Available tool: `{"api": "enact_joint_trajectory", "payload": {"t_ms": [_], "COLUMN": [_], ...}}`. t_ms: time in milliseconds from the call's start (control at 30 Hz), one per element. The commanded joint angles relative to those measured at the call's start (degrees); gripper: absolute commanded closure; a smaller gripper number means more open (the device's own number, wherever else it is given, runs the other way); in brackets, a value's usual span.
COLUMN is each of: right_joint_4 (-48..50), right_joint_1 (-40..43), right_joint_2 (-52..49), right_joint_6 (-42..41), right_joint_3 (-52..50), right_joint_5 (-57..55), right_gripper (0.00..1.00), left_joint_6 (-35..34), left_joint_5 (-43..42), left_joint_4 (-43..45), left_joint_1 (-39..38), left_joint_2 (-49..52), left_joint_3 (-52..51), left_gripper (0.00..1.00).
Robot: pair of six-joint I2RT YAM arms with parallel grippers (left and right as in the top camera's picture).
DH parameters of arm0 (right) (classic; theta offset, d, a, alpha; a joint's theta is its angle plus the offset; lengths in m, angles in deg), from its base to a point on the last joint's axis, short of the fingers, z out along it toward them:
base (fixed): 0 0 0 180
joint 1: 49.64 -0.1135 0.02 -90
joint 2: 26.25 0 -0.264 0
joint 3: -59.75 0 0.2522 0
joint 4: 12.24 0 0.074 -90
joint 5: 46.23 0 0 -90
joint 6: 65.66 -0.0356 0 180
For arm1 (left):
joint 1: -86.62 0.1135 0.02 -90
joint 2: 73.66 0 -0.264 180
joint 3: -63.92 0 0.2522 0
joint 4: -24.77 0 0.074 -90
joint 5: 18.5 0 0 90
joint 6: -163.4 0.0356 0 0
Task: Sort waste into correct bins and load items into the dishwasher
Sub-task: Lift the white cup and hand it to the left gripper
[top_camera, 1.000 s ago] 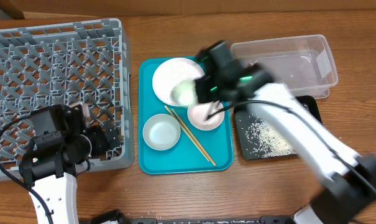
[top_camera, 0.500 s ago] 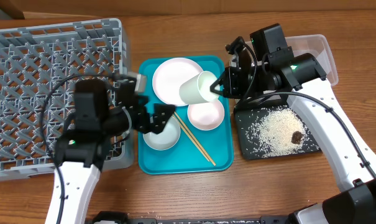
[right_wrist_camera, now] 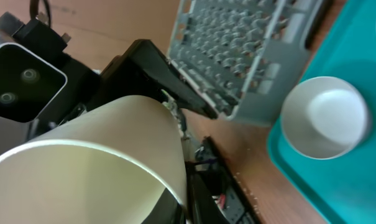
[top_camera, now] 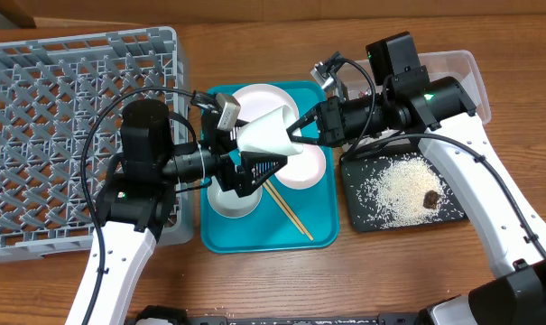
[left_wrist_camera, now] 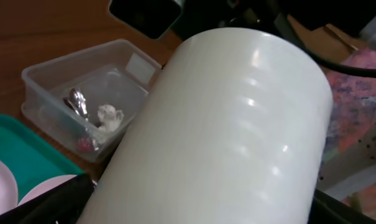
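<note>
Your right hand [top_camera: 300, 135] is pressed together on the rim of the small white tapered cup [top_camera: 263, 134], which lies on its side in the air between both hands. Your left hand [top_camera: 265, 155] is spread around the cup's body. Close the left squarely on the wall before the right releases. Then carry the cup to the large grey plastic lattice dish rack [top_camera: 74, 108] behind the left hand.

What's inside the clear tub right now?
In the clear tub, a crumpled white napkin and a red-and-silver wrapper show. The white cup blocks the rest of the tub, so anything there is hidden.
</note>
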Motion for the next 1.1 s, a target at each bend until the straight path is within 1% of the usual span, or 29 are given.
{"api": "enact_joint_trajectory", "payload": {"t_ms": [0, 133, 233, 300, 533, 700, 767, 867, 900, 967, 1067], "right_joint_4": [-0.11, -0.13, -0.42, -0.61, -1.2, -1.22, -1.22, -1.22, -1.22, -1.55, -2.82], "right_joint_1": [-0.37, -0.39, -0.39, -0.39, -0.39, -0.39, -0.39, -0.39, -0.39, -0.39, -0.39], "right_joint_2": [0.33, 0.33, 0.33, 0.33, 0.33, 0.33, 0.33, 0.33, 0.33, 0.33, 0.33], "right_joint_6": [1.73, 1.7, 1.7, 1.73, 1.73, 1.73, 1.7, 1.7, 1.7, 1.68, 1.7], "right_joint_3": [0.02, 0.02, 0.02, 0.02, 0.0, 0.02, 0.02, 0.0, 0.02, 0.02, 0.02], "right_joint_5": [4.74, 4.74, 4.74, 4.72, 4.7, 4.68, 4.68, 4.66, 4.37, 3.17, 0.9], "right_gripper": [0.96, 0.96, 0.96, 0.96, 0.96, 0.96, 0.96, 0.95, 0.95, 0.94, 0.87], "left_joint_6": [-0.59, -0.59, -0.59, -0.57, -0.59, -0.61, -0.61, -0.63, -0.61, -0.61, -0.59], "left_joint_5": [-5.07, -5.16, -5.16, -5.16, -5.16, -5.18, -5.2, -5.22, -5.22, -5.2, -5.14], "left_joint_4": [1.79, 2.01, 2.03, 2.03, 3.37, 4.26, 4.87, 5.03, 5.01, 5.03, 5.01], "left_joint_1": [0.0, 0.0, 0.02, 0.02, 0.07, 0.07, 0.07, 0.07, 0.07, 0.07, 0.07], "left_joint_2": [0.79, 0.76, 0.76, 0.76, 0.76, 0.76, 0.76, 0.76, 0.76, 0.76, 0.76], "left_joint_3": [0.92, 0.92, 0.92, 0.92, 0.92, 0.92, 0.92, 0.92, 0.92, 0.92, 0.92], "left_gripper": [0.06, 0.13, 0.15, 0.18, 0.19, 0.23, 0.29, 0.44, 0.46, 0.47, 0.48]}}
